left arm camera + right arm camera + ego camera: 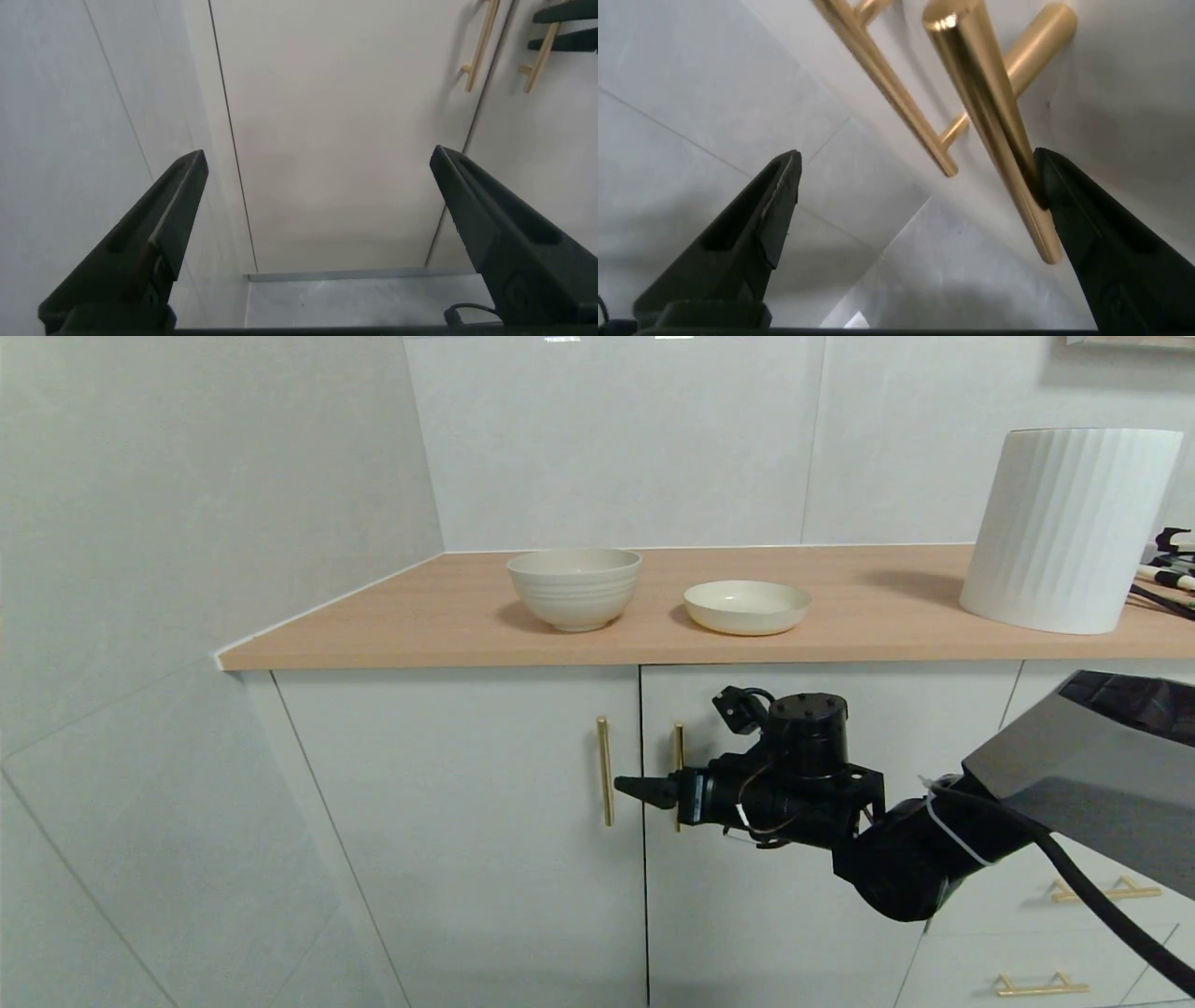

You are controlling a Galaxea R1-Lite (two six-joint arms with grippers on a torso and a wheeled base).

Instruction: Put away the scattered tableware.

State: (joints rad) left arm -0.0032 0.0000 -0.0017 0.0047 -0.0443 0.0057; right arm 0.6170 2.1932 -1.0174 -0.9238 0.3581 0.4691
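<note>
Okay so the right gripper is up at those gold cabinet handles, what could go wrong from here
1. In the right wrist view the nearer handle sits far to one side of the open right gripper, not centred. Closing now could pinch it off-centre and slip.
2. The two doors' handles stand close together, and the farther handle also appears between the jaws, so the gripper might catch both.

Wood-grain countertop (887, 602), meeting tiled wall at the left and far sides. Carries, toward the left, an upright cream ribbed bowl (574, 588). Just right of that, apart from it, a shallow cream dish (747, 607). Well to the right, a tall white ribbed cylinder (1069, 527), upright. At the right edge, a cluster of utensils (1167, 574), cut off and hard to tell apart.
</note>
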